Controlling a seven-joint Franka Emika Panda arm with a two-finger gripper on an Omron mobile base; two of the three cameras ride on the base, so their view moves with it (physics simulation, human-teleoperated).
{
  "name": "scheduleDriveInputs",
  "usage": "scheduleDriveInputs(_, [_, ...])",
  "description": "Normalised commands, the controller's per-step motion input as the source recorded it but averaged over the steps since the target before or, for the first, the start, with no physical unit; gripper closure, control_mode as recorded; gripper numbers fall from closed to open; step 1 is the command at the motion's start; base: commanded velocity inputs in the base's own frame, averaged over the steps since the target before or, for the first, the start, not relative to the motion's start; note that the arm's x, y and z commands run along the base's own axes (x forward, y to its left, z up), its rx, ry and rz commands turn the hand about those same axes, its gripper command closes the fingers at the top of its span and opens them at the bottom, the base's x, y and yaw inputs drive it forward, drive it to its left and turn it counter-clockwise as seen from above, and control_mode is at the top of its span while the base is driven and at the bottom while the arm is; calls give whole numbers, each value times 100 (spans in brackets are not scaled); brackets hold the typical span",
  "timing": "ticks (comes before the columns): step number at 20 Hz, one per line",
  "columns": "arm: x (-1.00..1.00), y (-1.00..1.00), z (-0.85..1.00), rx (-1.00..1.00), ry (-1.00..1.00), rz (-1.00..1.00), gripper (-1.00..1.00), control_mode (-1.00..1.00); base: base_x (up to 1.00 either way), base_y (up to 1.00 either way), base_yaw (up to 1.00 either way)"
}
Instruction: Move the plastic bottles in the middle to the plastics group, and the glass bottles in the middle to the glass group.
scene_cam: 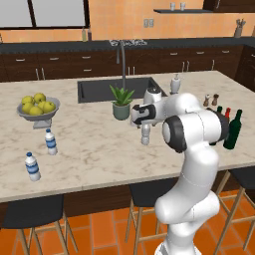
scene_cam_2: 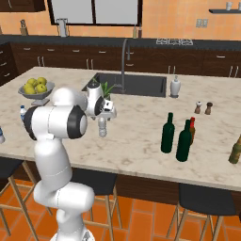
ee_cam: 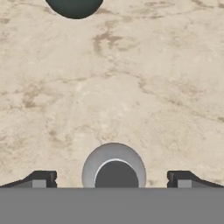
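Observation:
The small greyish plastic bottle [scene_cam: 145,135] [scene_cam_2: 102,128] stands upright in the middle of the island counter. My gripper [scene_cam: 145,124] [scene_cam_2: 102,117] [ee_cam: 113,179] hangs straight over it, open, and in the hand view the bottle's round top [ee_cam: 113,168] sits between the two fingertips [ee_cam: 41,178] without touching them. Two blue-labelled water bottles [scene_cam: 51,142] [scene_cam: 32,167] stand at the counter's left. Two tall green wine bottles [scene_cam_2: 167,133] [scene_cam_2: 184,141] stand to the right, with the brown red-topped bottle [scene_cam_2: 192,126] [scene_cam: 227,113] just behind them. One green bottle [scene_cam: 232,130] shows past my arm.
A potted plant [scene_cam: 121,102] [ee_cam: 74,6] stands just beyond the grey bottle, before the sink [scene_cam: 99,89]. A fruit bowl [scene_cam: 38,107] sits far left. A soap dispenser [scene_cam_2: 175,87] and two shakers [scene_cam_2: 203,108] stand back right. An olive bottle [scene_cam_2: 235,150] is at the right edge.

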Motion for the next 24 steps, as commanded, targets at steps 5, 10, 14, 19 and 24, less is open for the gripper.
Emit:
scheduleDriveInputs(5, [5, 0, -6, 0, 0, 0, -100, -100, 0, 0, 0])
scheduleDriveInputs(10, [0, 0, -6, -1, 0, 0, 100, -100, 0, 0, 0])
scheduleDriveInputs(14, [-4, 0, -10, 0, 0, 0, 100, -100, 0, 0, 0])
scheduleDriveInputs(19, [-6, 2, -9, 0, 0, 0, 100, -100, 0, 0, 0])
scheduleDriveInputs(24, [-43, 30, 26, 0, 0, 9, 100, -100, 0, 0, 0])
